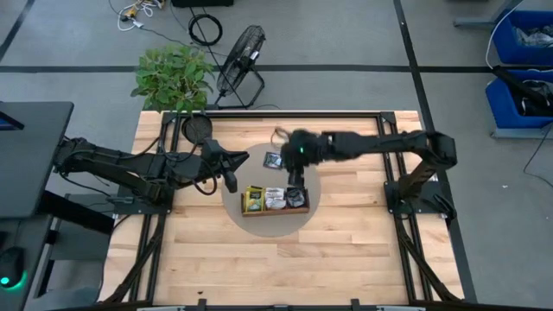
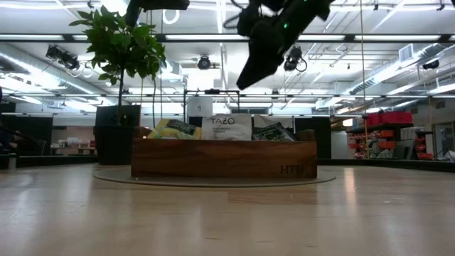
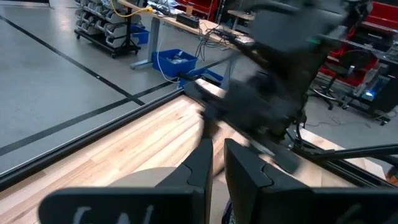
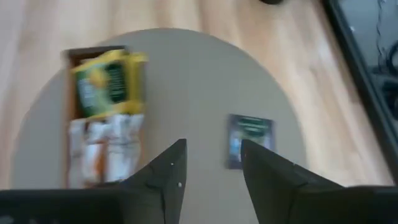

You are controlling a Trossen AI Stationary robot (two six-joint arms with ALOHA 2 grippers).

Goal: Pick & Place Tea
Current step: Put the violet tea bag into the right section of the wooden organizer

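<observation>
A: High view first: the right gripper (image 1: 296,177) hangs at frame centre, just above the wooden tray (image 1: 275,211) on the round grey mat (image 1: 313,197). The left gripper (image 1: 231,179) hovers just left of the tray.

B: One dark tea packet (image 1: 274,160) lies alone on the mat, above the tray.

A: The low view adds labels: a white TAZO packet (image 2: 227,126) stands upright mid-tray, a yellow packet (image 2: 170,129) on its left and a dark green packet (image 2: 271,131) on its right.

B: Left wrist view: its fingers (image 3: 200,165) sit almost together, holding nothing.

A: Right wrist view: the fingers (image 4: 169,171) stand apart, empty, with the loose packet flat on the mat beyond them.
</observation>
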